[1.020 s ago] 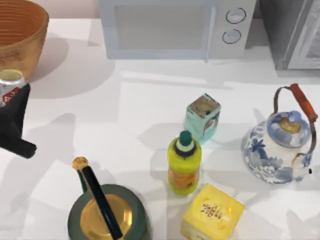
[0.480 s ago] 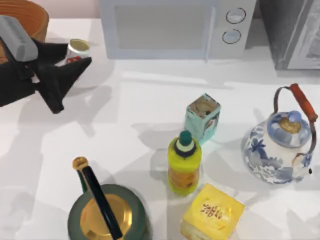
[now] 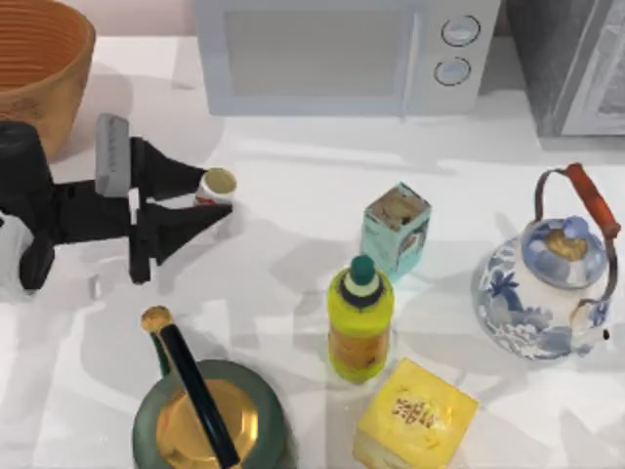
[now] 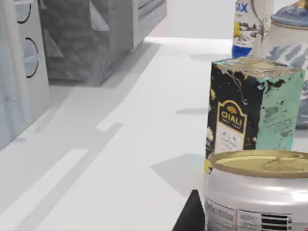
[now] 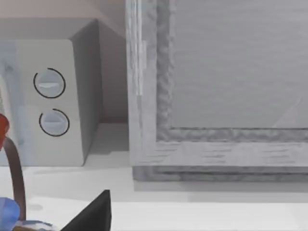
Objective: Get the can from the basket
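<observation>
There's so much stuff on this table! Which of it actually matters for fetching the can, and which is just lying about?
Part of the job:
- the can, gripped by the left gripper
- the basket, at the table's far left

Just lying about:
- microwave
- teal tea box
- yellow bottle
- yellow box
- blue-and-white teapot
- green pot

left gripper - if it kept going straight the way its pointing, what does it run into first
The left gripper, shut on the can, points toward the table's right side. The left wrist view looks past the can at the teal tea box, so that box is probably first, though it may sit slightly off the line.
</observation>
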